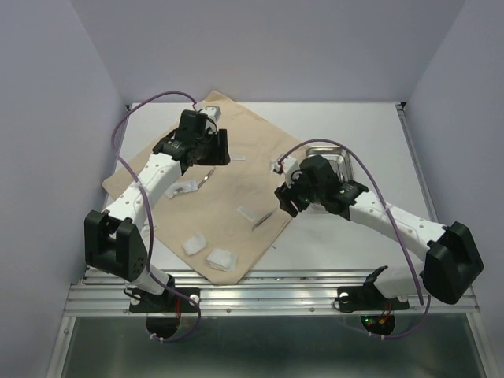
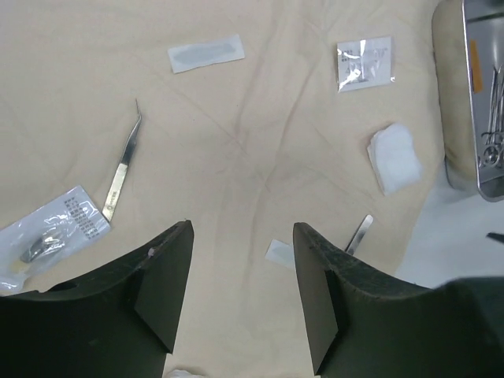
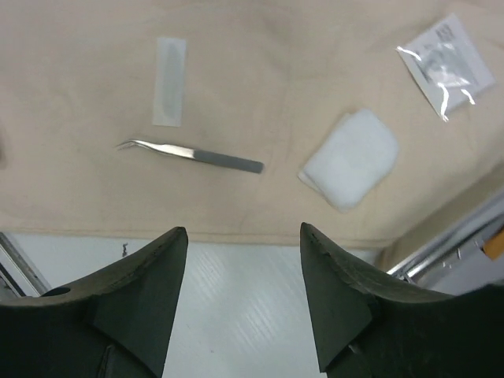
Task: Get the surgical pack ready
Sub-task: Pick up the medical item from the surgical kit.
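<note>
The beige cloth (image 1: 252, 134) lies spread on the table. On it are curved forceps (image 2: 122, 169), a second pair of forceps (image 3: 193, 153), gauze pads (image 1: 222, 258) and small sealed packets (image 2: 365, 63). The steel tray (image 1: 327, 143) stands off the cloth's right side, partly behind the right arm; scissors (image 2: 492, 118) lie in it. My left gripper (image 2: 242, 236) hangs open over the cloth's far part, nothing between its fingers. The right gripper (image 3: 244, 232) is open and empty over bare table just beside the cloth's edge, close to the forceps and a gauze pad (image 3: 350, 157).
White walls enclose the table on three sides. A clear bag with a printed label (image 2: 51, 228) lies left of the forceps. Thin white strips (image 2: 206, 53) rest on the cloth. Purple cables loop above both arms.
</note>
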Controlling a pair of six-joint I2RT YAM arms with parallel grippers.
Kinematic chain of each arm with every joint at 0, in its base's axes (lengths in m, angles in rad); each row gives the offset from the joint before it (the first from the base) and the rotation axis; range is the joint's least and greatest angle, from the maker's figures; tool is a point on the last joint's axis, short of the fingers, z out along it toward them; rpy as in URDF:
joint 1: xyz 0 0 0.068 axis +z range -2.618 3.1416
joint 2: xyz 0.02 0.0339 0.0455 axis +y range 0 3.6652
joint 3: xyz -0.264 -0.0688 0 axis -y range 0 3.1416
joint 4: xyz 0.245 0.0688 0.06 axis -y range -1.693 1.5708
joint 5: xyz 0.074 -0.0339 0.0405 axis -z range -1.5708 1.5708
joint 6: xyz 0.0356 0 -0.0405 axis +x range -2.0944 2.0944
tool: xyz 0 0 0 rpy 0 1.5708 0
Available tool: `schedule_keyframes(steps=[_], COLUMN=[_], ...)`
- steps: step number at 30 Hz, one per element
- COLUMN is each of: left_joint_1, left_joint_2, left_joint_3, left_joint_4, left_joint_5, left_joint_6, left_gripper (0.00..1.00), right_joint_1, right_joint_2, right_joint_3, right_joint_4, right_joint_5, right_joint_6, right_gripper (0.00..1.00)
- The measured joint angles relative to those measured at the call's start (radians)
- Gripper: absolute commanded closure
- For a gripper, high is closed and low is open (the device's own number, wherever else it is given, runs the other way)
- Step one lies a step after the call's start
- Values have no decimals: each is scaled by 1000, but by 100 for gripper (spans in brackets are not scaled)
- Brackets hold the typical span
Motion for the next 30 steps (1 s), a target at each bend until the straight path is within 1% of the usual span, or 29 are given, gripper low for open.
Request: schedule_keyframes(steps=[7, 14, 18, 26, 30], left_joint_1=[116, 137, 145, 175, 190], left_joint_2=[-67, -143, -157, -157, -157], left_joint_3=[-62, -109, -138, -191, -199], left_joint_4=[-23, -35, -37, -38, -35], left_joint_5=[26, 26, 26, 23, 26], left_joint_6=[-90, -115, -117, -115, -111], left_gripper=[36, 37, 36, 37, 37], right_joint_1=[89, 114, 115, 134, 134], right_joint_2=[177, 343, 402, 486, 497], right_joint_3=[50, 128, 152, 164, 164], right_joint_4=[25, 23, 18, 16, 23], right_joint_5=[-76, -120, -135, -147, -147], right_joint_6=[-206, -353, -401, -435, -434], right_gripper=[35, 35, 35, 40, 47])
